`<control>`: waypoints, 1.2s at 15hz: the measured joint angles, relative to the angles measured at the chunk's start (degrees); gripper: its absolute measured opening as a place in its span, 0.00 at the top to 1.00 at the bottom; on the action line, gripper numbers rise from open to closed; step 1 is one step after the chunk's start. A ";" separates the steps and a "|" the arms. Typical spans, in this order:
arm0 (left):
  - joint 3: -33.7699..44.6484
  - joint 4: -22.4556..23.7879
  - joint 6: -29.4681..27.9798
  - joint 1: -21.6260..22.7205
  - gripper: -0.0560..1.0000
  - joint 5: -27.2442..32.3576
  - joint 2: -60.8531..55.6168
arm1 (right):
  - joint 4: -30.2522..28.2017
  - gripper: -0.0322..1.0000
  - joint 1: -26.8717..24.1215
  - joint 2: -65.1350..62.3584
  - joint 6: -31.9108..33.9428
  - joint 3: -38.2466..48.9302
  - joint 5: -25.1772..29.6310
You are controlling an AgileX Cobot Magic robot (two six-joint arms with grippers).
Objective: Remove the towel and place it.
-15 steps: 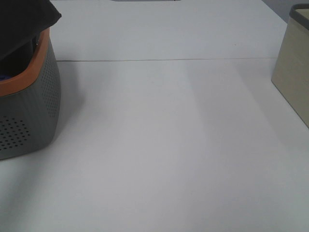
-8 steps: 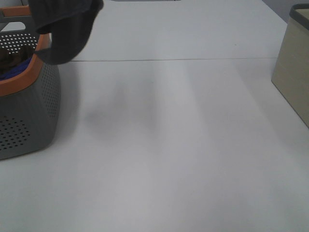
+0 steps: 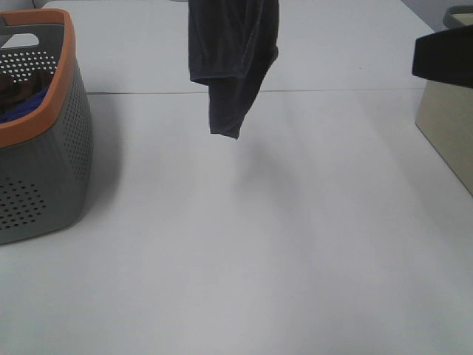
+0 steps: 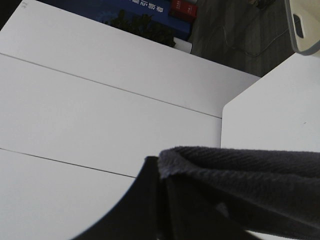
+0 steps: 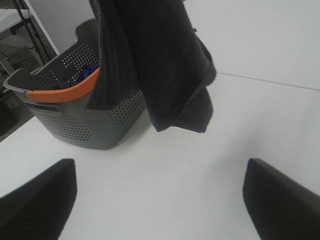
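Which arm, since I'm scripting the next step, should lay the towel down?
Left. The left gripper is shut on the towel, which hangs over the table; the right gripper is open and empty.

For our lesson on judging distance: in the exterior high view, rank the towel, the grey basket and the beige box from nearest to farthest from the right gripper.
1. Beige box, at the right edge.
2. Towel, hanging over mid-table.
3. Grey basket, at the far left.
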 joint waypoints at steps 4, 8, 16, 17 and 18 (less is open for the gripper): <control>0.00 0.00 0.00 -2.69 0.95 -1.09 3.78 | 12.38 0.20 0.00 9.63 -11.63 0.00 0.17; 0.00 0.06 0.00 -4.70 0.95 -1.43 6.93 | 17.07 0.20 0.00 15.70 -16.50 0.00 1.09; -1.09 0.29 0.00 -6.30 0.95 -5.10 12.55 | 17.76 0.20 1.66 26.18 -17.53 -2.64 0.11; -1.43 0.29 0.00 -6.30 0.95 -5.33 12.89 | 17.70 0.20 4.01 27.62 -18.11 -2.86 -3.09; -1.43 0.29 0.00 -6.30 0.95 -5.33 12.89 | 17.70 0.20 4.01 27.62 -18.11 -2.86 -3.09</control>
